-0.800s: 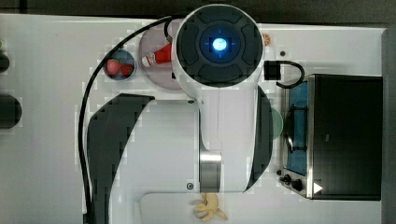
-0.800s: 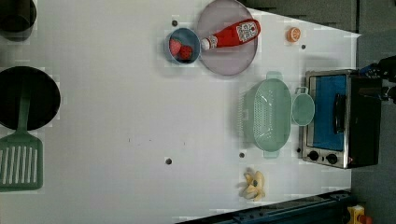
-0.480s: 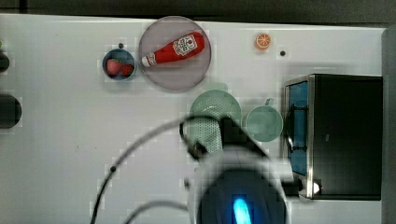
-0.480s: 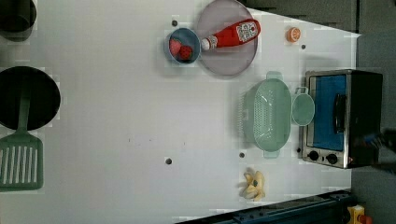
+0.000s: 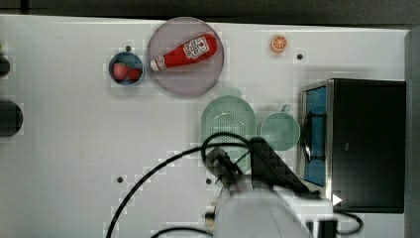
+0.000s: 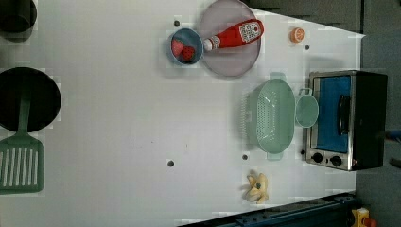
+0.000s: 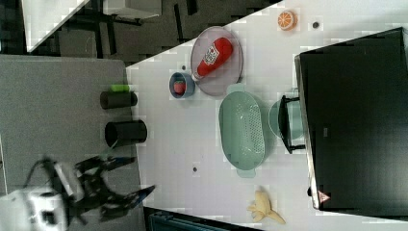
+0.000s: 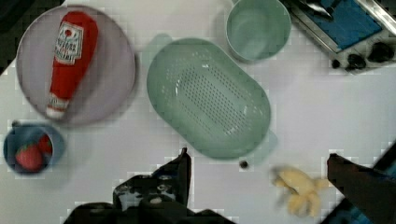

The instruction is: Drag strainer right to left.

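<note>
**Fingers spread wide, strainer waiting**

Fingers [image 8: 187, 168] stand wide apart, holding nothing, as the gripper [image 7: 115, 183] hangs high off the desk [image 6: 118, 118] at the right view's lower left. The strainer [image 6: 269, 116] sits right of centre in the left view, just beside the cup [image 6: 307, 110] and the toaster oven [image 6: 347, 118], just below the plate [image 6: 227, 66] with its ketchup bottle [image 6: 234, 35]. My read: the open stance readies a hook on the rim, and the bare desk toward the left view's left gives room for the drag
</note>
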You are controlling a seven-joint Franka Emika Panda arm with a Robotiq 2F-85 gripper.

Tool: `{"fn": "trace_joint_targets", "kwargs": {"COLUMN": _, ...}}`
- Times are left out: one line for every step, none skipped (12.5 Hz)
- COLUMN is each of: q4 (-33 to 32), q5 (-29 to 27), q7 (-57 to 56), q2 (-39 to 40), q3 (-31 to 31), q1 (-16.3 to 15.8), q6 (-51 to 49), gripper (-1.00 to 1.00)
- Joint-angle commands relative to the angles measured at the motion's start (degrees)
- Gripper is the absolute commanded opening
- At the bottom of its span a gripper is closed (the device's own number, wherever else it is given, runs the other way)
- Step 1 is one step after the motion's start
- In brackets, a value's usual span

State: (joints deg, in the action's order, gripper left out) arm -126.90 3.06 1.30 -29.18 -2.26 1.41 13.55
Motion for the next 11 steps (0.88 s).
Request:
{"fn": "trace_joint_targets", "kwargs": {"q4": -6.49, "q5": -0.08, "q7": 10.60, "q2": 11.26, "q3": -0.25, "q1": -0.02, "q6": 7.05, "gripper": 1.00}}
{"fn": "trace_joint_targets", "kwargs": {"q4": -8.32, "q5": -0.09, "q7": 15.25, "q2": 14.18, "q3": -0.24, "q1": -0.03, "q6": 11.64, "gripper": 1.00}}
{"fn": "trace_joint_targets", "kwargs": {"q4": -9.86, "q5": -0.09, "q7": 20.12, "q2": 17.33, "q3": -0.23, "q1": -0.04, "q6": 16.66, "gripper": 1.00}}
{"fn": "trace_joint_targets", "kwargs": {"q4": -10.88, "q5": -0.09, "q7": 24.48, "q2": 20.62, "q3": -0.16, "q1": -0.09, "q6": 21.78, "gripper": 1.00}}
{"fn": "trace_joint_targets", "kwargs": {"q4": -11.55, "q5": -0.09, "q7": 28.36, "q2": 24.00, "q3": -0.02, "q1": -0.11, "q6": 26.33, "gripper": 1.00}}
{"fn": "trace_joint_targets", "kwargs": {"q4": -11.72, "q5": -0.09, "q7": 31.40, "q2": 27.43, "q3": 0.22, "q1": -0.11, "q6": 30.43, "gripper": 1.00}}
{"fn": "trace_joint_targets", "kwargs": {"q4": -11.68, "q5": -0.09, "q7": 33.32, "q2": 30.64, "q3": 0.51, "q1": -0.15, "q6": 34.07, "gripper": 1.00}}
{"fn": "trace_joint_targets", "kwargs": {"q4": -11.72, "q5": -0.10, "q7": 34.47, "q2": 33.56, "q3": 0.84, "q1": -0.20, "q6": 37.28, "gripper": 1.00}}
{"fn": "trace_joint_targets", "kwargs": {"q4": -11.69, "q5": -0.10, "q7": 35.57, "q2": 36.23, "q3": 1.19, "q1": -0.21, "q6": 40.14, "gripper": 1.00}}
{"fn": "trace_joint_targets", "kwargs": {"q4": -11.73, "q5": -0.19, "q7": 36.84, "q2": 38.61, "q3": 1.45, "q1": -0.27, "q6": 42.45, "gripper": 1.00}}
{"fn": "trace_joint_targets", "kwargs": {"q4": -11.71, "q5": -0.27, "q7": 38.63, "q2": 40.69, "q3": 1.67, "q1": -0.30, "q6": 44.20, "gripper": 1.00}}
